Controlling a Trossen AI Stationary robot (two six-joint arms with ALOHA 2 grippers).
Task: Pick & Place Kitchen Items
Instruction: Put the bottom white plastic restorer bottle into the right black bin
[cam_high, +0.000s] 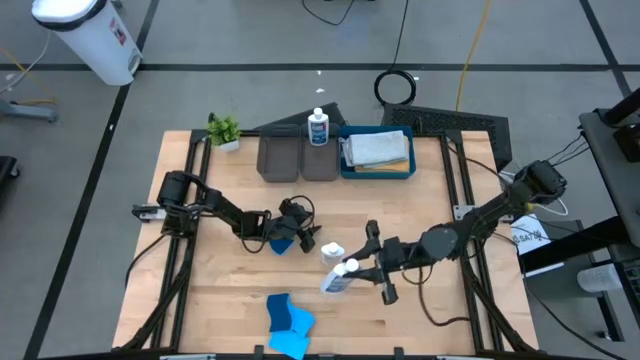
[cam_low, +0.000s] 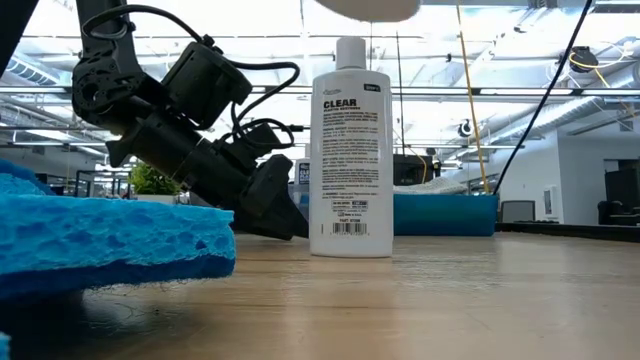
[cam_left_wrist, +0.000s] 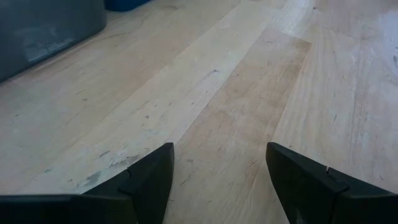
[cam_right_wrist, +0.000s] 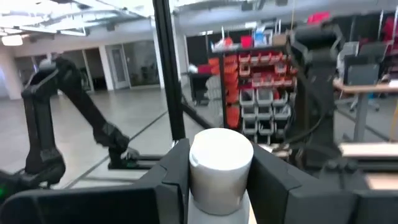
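Observation:
My right gripper (cam_high: 352, 270) is shut on a small white bottle with a blue label (cam_high: 338, 278), near the middle of the table; its white cap (cam_right_wrist: 221, 163) shows between the fingers. A second white bottle (cam_low: 350, 150) stands upright on its base just beside it (cam_high: 332, 251). My left gripper (cam_high: 305, 238) is open over bare wood left of that bottle, touching nothing. A dark-blue sponge (cam_high: 282, 244) lies partly under it. A third bottle (cam_high: 318, 128) stands at the far edge. Blue sponges (cam_high: 288, 322) lie at the near edge. My right gripper pinches the bottle at its cap end (cam_right_wrist: 198, 177) between its two fingers, one on each side. The fingers come level from the table's right side. The bottle's body reaches below the fingers, clear of the table; its white end shows high up in the low view (cam_low: 365, 8).
Two grey trays (cam_high: 297, 160) and a blue tray (cam_high: 345, 168) holding a folded grey cloth (cam_high: 377, 148) stand at the far side. A small potted plant (cam_high: 224, 130) is at the far left corner. The sponge pile (cam_low: 100, 240) fills the near left of the low view.

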